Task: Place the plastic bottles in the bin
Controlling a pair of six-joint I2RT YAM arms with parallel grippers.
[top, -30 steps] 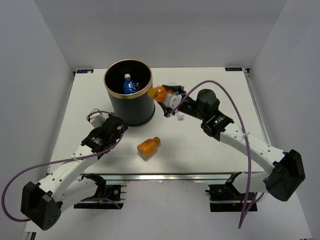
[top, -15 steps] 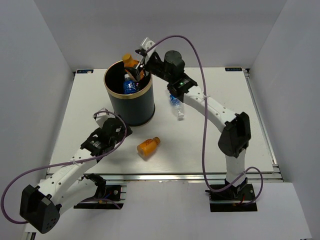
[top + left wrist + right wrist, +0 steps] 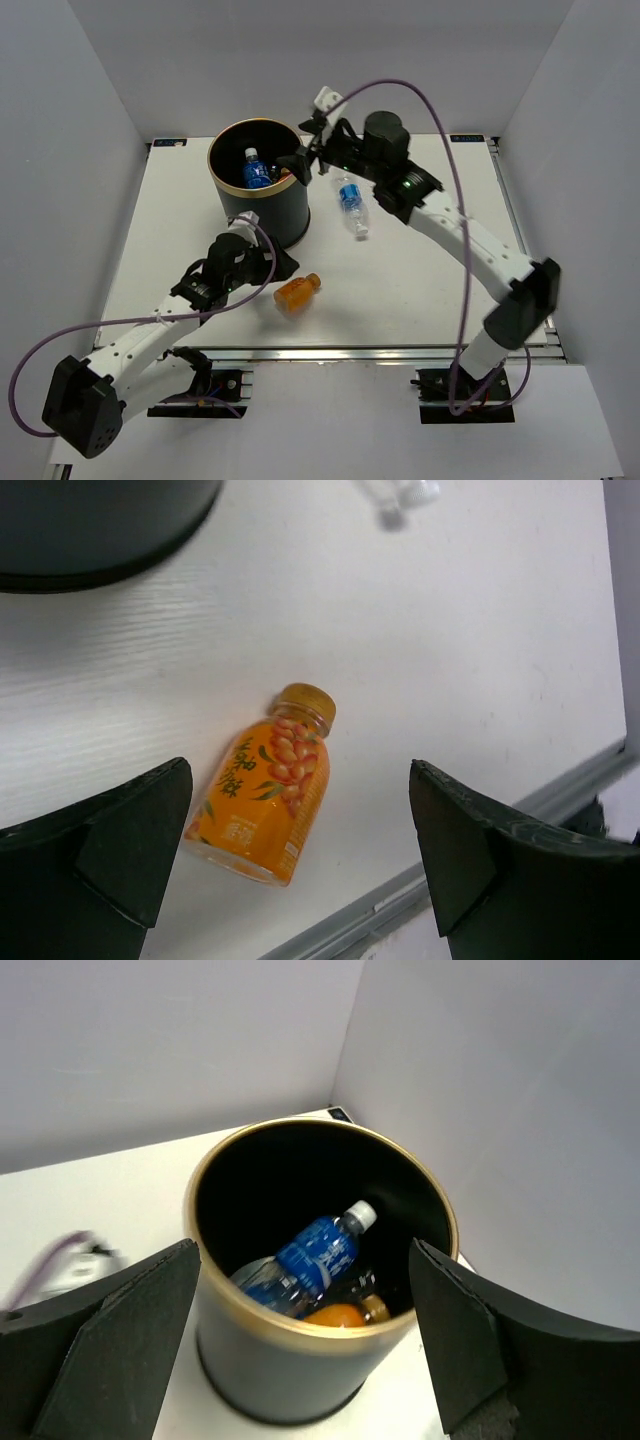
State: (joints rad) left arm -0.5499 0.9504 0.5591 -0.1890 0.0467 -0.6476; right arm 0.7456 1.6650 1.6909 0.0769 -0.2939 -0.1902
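The dark bin [image 3: 262, 215] with a gold rim stands at the back left. It also shows in the right wrist view [image 3: 290, 1380]. A blue-labelled clear bottle [image 3: 325, 1250] and an orange bottle [image 3: 340, 1314] lie inside it. My right gripper [image 3: 300, 165] is open and empty, above the bin's right rim [image 3: 303, 1290]. A second orange bottle [image 3: 297, 291] lies on its side near the front. My left gripper [image 3: 270, 268] is open just left of it, and in the left wrist view [image 3: 300, 775] the bottle [image 3: 265, 800] lies between the fingers. A clear bottle [image 3: 351, 207] lies right of the bin.
The white table [image 3: 430, 290] ends in a metal rail [image 3: 400, 900] close to the orange bottle. Grey walls close in the sides and back. Purple cables loop off both arms. The bin's base [image 3: 90, 530] stands just beyond the left gripper.
My right gripper lifted an orange bottle over the bin and let it go; the bottle is now inside and the gripper open. My left gripper moved right, towards the orange bottle on the table.
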